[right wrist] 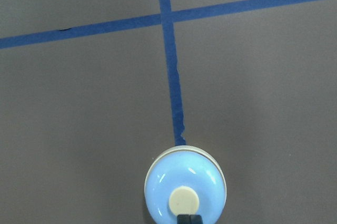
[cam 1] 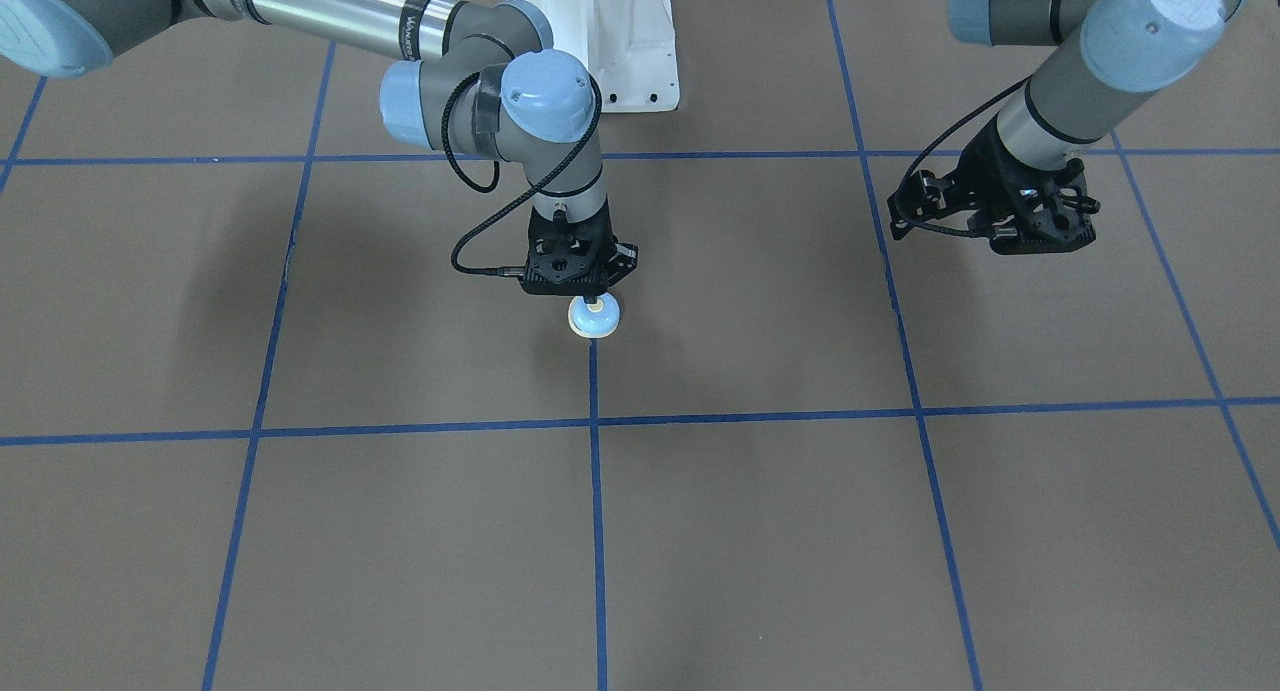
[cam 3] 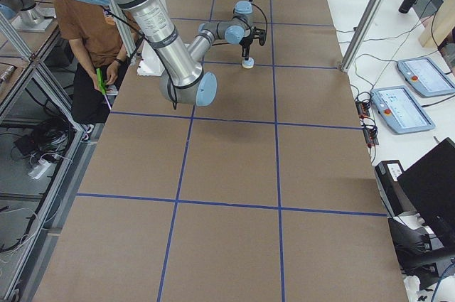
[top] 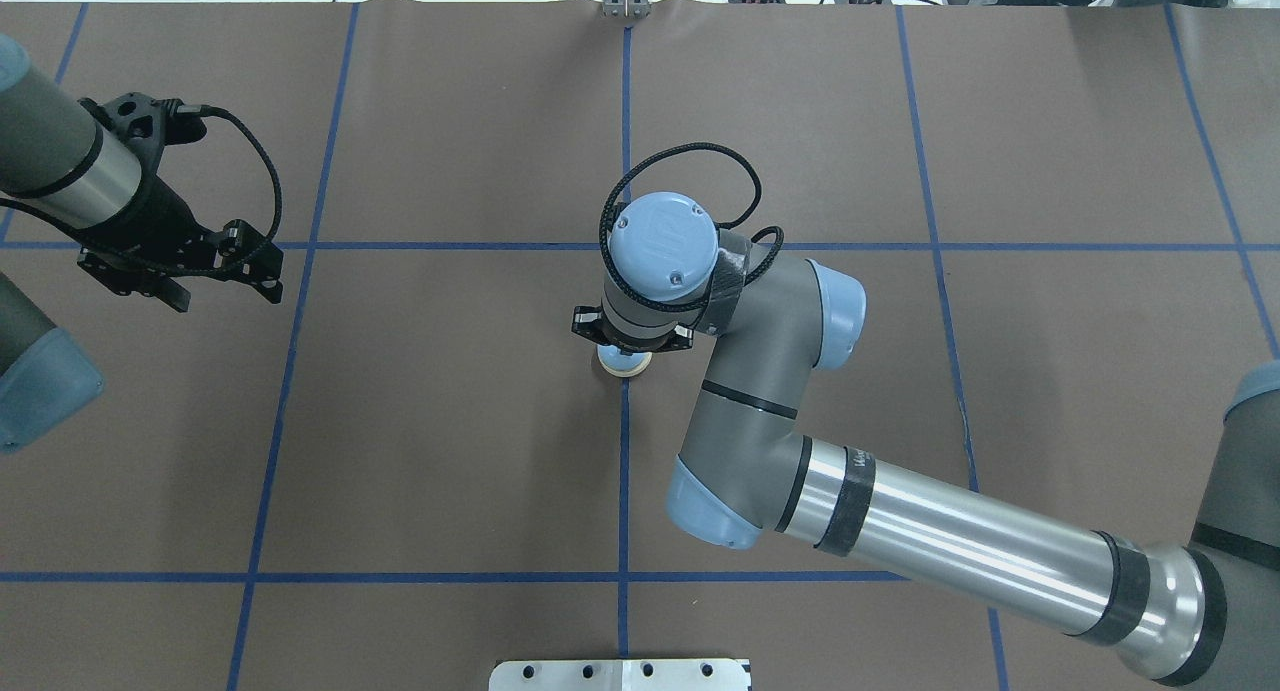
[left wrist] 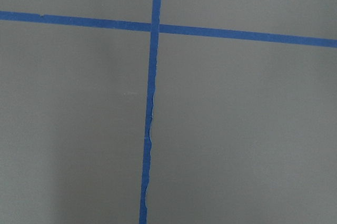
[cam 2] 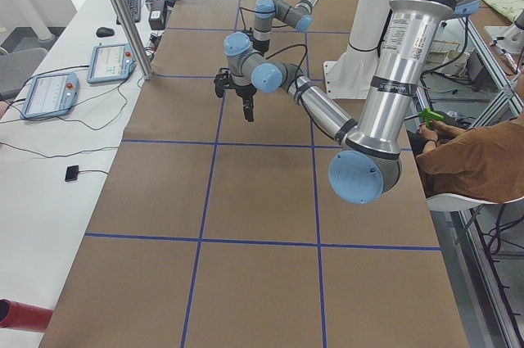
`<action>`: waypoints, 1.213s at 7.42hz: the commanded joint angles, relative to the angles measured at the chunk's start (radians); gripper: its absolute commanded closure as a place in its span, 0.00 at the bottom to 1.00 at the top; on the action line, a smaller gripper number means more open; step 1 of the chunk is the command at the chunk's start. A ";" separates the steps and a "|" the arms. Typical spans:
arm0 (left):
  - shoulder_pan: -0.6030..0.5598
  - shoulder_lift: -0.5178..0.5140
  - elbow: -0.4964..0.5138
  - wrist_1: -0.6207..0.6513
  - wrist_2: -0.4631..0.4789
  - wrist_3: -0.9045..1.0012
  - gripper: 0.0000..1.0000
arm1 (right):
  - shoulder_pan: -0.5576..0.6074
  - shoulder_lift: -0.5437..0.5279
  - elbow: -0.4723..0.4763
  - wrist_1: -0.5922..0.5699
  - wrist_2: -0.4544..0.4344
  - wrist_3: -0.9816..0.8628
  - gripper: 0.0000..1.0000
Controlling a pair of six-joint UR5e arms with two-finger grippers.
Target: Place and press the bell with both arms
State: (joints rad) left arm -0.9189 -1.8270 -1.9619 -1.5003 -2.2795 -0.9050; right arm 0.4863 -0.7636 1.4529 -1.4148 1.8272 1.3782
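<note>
Front view: the bell (cam 1: 594, 317) sits on the brown table (cam 1: 760, 531), right on a blue tape line (cam 1: 597, 491). The right gripper (cam 1: 592, 299) stands straight over the bell, its tip at the bell's top. The left gripper (cam 1: 1042, 233) hangs far off to the bell's side (open or closed, I cannot tell).

Top view: the right arm (top: 900, 531) covers most of the bell.

Right wrist view: two black fingertips (right wrist: 194, 220), pressed together and holding nothing, sit just beside the bell's cream button (right wrist: 184, 201).
</note>
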 commanded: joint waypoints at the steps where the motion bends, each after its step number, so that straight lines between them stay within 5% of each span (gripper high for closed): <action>1: -0.001 -0.002 0.001 0.000 0.000 0.001 0.00 | 0.093 -0.043 0.071 -0.004 0.125 -0.005 1.00; 4: -0.021 0.026 -0.017 -0.005 0.002 0.030 0.00 | 0.271 -0.349 0.344 -0.012 0.261 -0.198 1.00; 6: -0.128 0.139 -0.054 -0.005 0.002 0.276 0.00 | 0.452 -0.570 0.459 -0.012 0.383 -0.443 1.00; 9: -0.331 0.320 -0.055 -0.006 0.000 0.717 0.00 | 0.783 -0.901 0.483 -0.010 0.510 -1.047 1.00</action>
State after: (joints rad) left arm -1.1651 -1.5757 -2.0187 -1.5061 -2.2789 -0.3632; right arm 1.1177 -1.5237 1.9375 -1.4240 2.2800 0.6215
